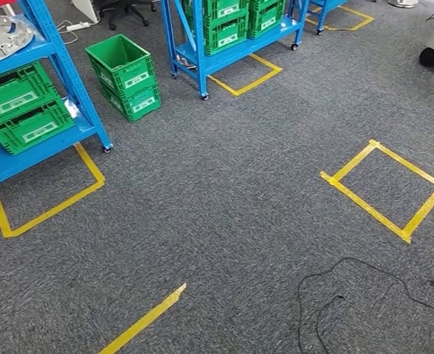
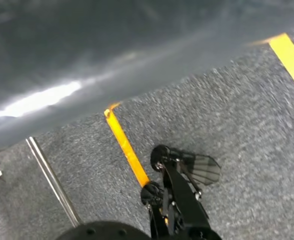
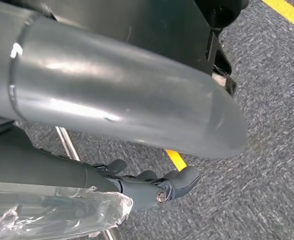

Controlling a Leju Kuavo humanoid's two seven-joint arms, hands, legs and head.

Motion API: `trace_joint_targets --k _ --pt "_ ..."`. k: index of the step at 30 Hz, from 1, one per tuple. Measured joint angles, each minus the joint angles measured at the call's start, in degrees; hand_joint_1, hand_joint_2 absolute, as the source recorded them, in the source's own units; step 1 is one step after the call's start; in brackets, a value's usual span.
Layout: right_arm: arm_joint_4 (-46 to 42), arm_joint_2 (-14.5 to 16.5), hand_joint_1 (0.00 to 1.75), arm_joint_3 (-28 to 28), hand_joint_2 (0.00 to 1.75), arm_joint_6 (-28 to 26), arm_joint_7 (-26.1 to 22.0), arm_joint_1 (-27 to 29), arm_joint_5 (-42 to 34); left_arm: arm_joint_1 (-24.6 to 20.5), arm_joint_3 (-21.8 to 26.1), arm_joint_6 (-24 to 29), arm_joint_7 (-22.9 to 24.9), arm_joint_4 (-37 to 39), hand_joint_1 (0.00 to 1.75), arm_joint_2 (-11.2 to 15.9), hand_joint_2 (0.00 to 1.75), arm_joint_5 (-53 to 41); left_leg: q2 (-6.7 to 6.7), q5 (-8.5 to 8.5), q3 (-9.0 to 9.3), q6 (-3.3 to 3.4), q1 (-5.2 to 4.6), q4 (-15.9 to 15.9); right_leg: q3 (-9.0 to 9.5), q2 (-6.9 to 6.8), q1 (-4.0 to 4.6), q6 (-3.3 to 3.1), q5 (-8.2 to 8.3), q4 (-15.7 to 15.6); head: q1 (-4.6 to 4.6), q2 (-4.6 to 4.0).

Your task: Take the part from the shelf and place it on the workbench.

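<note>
My right robot hand point(image 3: 153, 187) hangs at my side, its fingers reaching out over bare carpet with no part in them. I judge the part is still on the blue shelf point(image 1: 47, 51).

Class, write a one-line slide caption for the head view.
Grey carpet marked with a yellow tape square, blue shelves and green crates.
</note>
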Motion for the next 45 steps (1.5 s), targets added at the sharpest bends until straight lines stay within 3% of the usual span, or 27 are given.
trace_joint_targets --k 3,5,7,9,11,13,14,16,17,19,20,21,23,24,26,27,29,31,33,34,35,36,38,40,42,44,45 --pt "0.1 -0.1 0.0 0.0 0.0 -0.3 0.0 -0.1 0.2 0.0 0.3 -0.1 0.1 -0.4 0.0 0.0 0.0 -0.4 -1.03 0.15 0.06 0.29 0.24 -0.2 -4.73 1.77 -0.44 0.78 -5.06 10.0 0.41 0.0" --pt "0.2 -0.1 0.0 0.0 0.0 -0.3 0.1 0.0 0.3 0.0 0.5 -0.1 0.1 -0.5 0.0 0.0 0.0 -0.7 -1.98 0.15 0.06 0.3 0.26 -0.2 -7.38 2.01 -0.63 1.05 -6.14 14.9 0.37 0.0" --pt "0.3 -0.1 0.0 0.0 0.0 -0.4 0.1 0.0 0.4 0.0 0.6 -0.1 0.1 -0.6 0.0 -0.1 0.0 -0.8 -3.21 0.11 0.24 0.21 0.35 -0.2 -5.94 2.39 -0.81 1.15 -2.87 11.2 0.38 0.0" --pt "0.3 -0.2 0.0 0.0 0.0 -0.4 0.1 0.0 0.4 -0.1 0.6 -0.1 0.1 -0.6 0.0 -0.2 0.0 -0.8 -4.6 0.03 0.4 -0.22 0.39 0.0 -2.07 4.74 -1.22 1.19 0.8 3.0 0.41 0.0" --pt "0.5 -0.2 0.0 0.0 0.0 -0.4 0.1 -0.2 0.4 -0.2 0.7 -0.1 0.0 -0.8 0.0 -0.2 0.0 -0.9 -5.88 0.14 0.12 -0.93 0.39 0.1 0.24 6.76 -1.46 0.92 1.73 -1.2 0.36 0.0" --pt "0.6 -0.2 0.0 0.0 0.0 -0.2 0.1 -0.3 0.6 -0.1 0.7 -0.1 -0.1 -0.9 0.0 -0.1 0.0 -1.0 -7.05 0.45 -0.32 -1.6 0.54 0.1 0.59 6.14 -1.39 0.27 1.71 -1.5 0.29 0.0" --pt "0.7 -0.2 0.0 0.0 0.0 -0.1 0.1 -0.3 0.7 0.0 0.8 -0.1 -0.1 -0.9 0.0 -0.1 0.0 -1.1 -6.88 0.34 -0.5 -1.87 0.59 0.3 0.61 5.48 -1.4 -0.08 1.8 -1.6 0.27 0.0" --pt "0.7 -0.3 0.0 0.1 0.0 0.3 0.0 -0.4 0.9 -0.1 0.9 -0.1 -0.2 -0.9 0.0 -0.2 0.0 -1.3 -4.58 -1.66 -1.97 -2.32 0.51 3.3 0.71 3.96 -1.5 -0.75 1.92 -1.9 -0.08 0.0" --pt "0.8 -0.4 0.0 0.1 0.0 0.4 -0.1 -0.4 1.0 -0.2 1.0 -0.1 -0.2 -0.9 0.0 -0.2 0.0 -1.3 -2.96 -3.48 -3.51 -2.51 0.46 6.6 0.72 3.11 -1.4 -0.99 1.87 -1.9 -0.26 0.0" --pt "1.1 -0.5 0.0 0.1 0.0 0.7 -0.1 -0.3 1.1 -0.4 1.2 -0.1 -0.3 -0.9 0.0 -0.3 0.0 -1.4 -1.5 -6.86 -7.2 -2.76 0.5 14.3 0.69 1.33 -1.15 -1.3 1.7 -1.9 -0.4 0.0" --pt "1.2 -0.6 0.0 0.1 0.0 0.7 -0.2 -0.3 1.1 -0.4 1.3 -0.1 -0.3 -0.9 0.0 -0.3 0.0 -1.5 -1.32 -7.33 -8.25 -2.75 0.52 16.5 0.72 0.5 -1.02 -1.39 1.62 -1.9 -0.4 0.0" --pt "1.3 -0.7 0.0 0.1 0.0 0.8 -0.2 -0.3 1.1 -0.3 1.4 -0.1 -0.3 -0.9 0.0 -0.3 0.0 -1.5 -1.24 -6.63 -8.21 -2.65 0.51 16.6 0.81 -0.23 -0.91 -1.46 1.53 -1.9 -0.42 0.0" --pt "1.4 -0.7 0.0 0.1 0.0 0.9 -0.2 -0.4 1.2 -0.1 1.6 0.0 -0.3 -0.9 0.0 -0.3 0.0 -1.7 -0.31 -2.78 -5.09 -2.04 0.33 10.8 1.19 -1.5 -0.66 -1.49 1.3 -1.9 -0.42 0.0" --pt "1.6 -0.7 0.0 0.2 0.0 1.0 -0.3 -0.5 1.2 -0.1 1.7 0.0 -0.3 -0.9 0.0 -0.3 0.0 -1.8 1.1 -1.18 -3.02 -1.57 0.0 6.9 1.27 -2.09 -0.46 -1.4 1.12 -1.9 -0.39 0.0" --pt "1.8 -0.7 0.0 0.2 0.0 1.2 -0.4 -0.8 1.3 -0.4 1.8 0.1 -0.3 -1.0 0.0 -0.2 0.0 -1.9 3.39 0.01 -0.52 -0.7 -0.67 1.7 1.46 -3.31 -0.11 -1.0 0.75 -1.8 -0.38 0.0" --pt "1.9 -0.8 0.0 0.2 0.0 1.3 -0.4 -0.9 1.3 -0.5 1.8 0.1 -0.4 -1.0 0.0 -0.2 0.0 -2.0 3.72 -0.22 -0.34 -0.42 -0.92 1.0 1.51 -3.97 0.01 -0.75 0.64 -1.8 -0.38 0.0" --pt "2.1 -0.8 0.0 0.2 0.0 1.4 -0.4 -1.1 1.3 -0.3 1.9 0.1 -0.4 -1.0 0.0 -0.2 0.0 -2.0 2.56 -0.01 -0.41 0.03 -0.8 0.5 1.78 -4.6 -0.02 -0.18 0.37 -1.8 -0.38 0.0" --pt "2.2 -0.8 0.0 0.2 0.0 1.5 -0.5 -1.2 1.3 -0.1 2.0 0.1 -0.4 -1.0 0.0 -0.3 0.0 -2.0 1.35 0.36 -0.27 0.51 -0.39 0.0 0.8 -2.0 -0.17 0.44 -1.37 0.7 -0.15 -0.01" --pt "2.3 -0.9 0.0 0.2 0.0 1.5 -0.5 -1.2 1.3 -0.3 2.1 0.1 -0.4 -1.0 0.0 -0.4 0.0 -2.0 0.0 0.55 -0.36 0.8 -0.14 -0.1 -2.64 1.24 -0.45 0.87 -4.94 7.7 0.12 -0.01" --pt "2.5 -1.0 0.0 0.2 0.0 1.5 -0.5 -1.2 1.3 -0.5 2.1 0.1 -0.4 -1.0 0.0 -0.4 0.0 -2.0 -0.75 0.57 -0.44 0.85 -0.12 -0.1 -4.67 1.84 -0.56 1.0 -6.48 11.6 0.15 0.0" --pt "2.5 -1.1 0.0 0.2 0.0 1.5 -0.4 -1.1 1.3 -0.5 2.1 0.1 -0.4 -1.0 0.0 -0.4 0.0 -2.0 -1.51 0.58 -0.45 0.87 -0.12 -0.1 -6.17 2.05 -0.61 1.09 -7.06 14.3 0.15 0.0" --pt "2.6 -1.1 0.0 0.2 0.0 1.5 -0.4 -1.1 1.3 -0.4 2.1 0.1 -0.4 -1.0 0.0 -0.5 0.0 -2.0 -2.29 0.59 -0.4 0.86 -0.11 -0.1 -6.73 2.14 -0.65 1.13 -6.42 14.9 0.18 0.0" --pt "2.7 -1.2 0.0 0.2 0.0 1.6 -0.4 -1.0 1.3 -0.3 2.1 0.1 -0.4 -1.0 0.0 -0.6 0.0 -2.0 -3.91 0.56 -0.13 0.69 -0.01 -0.1 -4.59 2.89 -0.82 1.15 -2.07 9.2 0.19 0.0" --pt "2.9 -1.3 0.0 0.2 0.0 1.6 -0.4 -1.1 1.3 -0.4 2.1 0.1 -0.4 -1.0 0.0 -0.6 0.0 -2.0 -5.35 0.46 -0.08 0.22 -0.04 0.1 -1.16 5.84 -1.27 1.07 1.21 1.5 0.18 0.0" --pt "3.0 -1.3 0.0 0.2 0.0 1.7 -0.5 -1.2 1.3 -0.5 2.2 0.1 -0.4 -1.0 0.0 -0.5 0.0 -2.0 -6.65 0.6 -0.47 -0.47 -0.03 0.3 0.36 7.64 -1.44 0.64 1.56 -1.4 0.15 0.0" --pt "3.0 -1.3 0.0 0.2 0.0 1.7 -0.5 -1.2 1.3 -0.4 2.2 0.1 -0.4 -1.0 0.0 -0.4 0.0 -2.0 -7.83 0.82 -0.89 -1.16 0.19 0.3 0.68 6.43 -1.36 -0.1 1.72 -1.6 0.16 0.0" --pt "3.0 -1.3 0.0 0.2 0.0 1.7 -0.5 -1.2 1.3 -0.3 2.2 0.1 -0.4 -1.0 0.0 -0.4 0.0 -2.0 -7.38 0.49 -1.18 -1.45 0.2 0.8 0.79 5.69 -1.4 -0.5 1.83 -1.8 0.03 0.0"
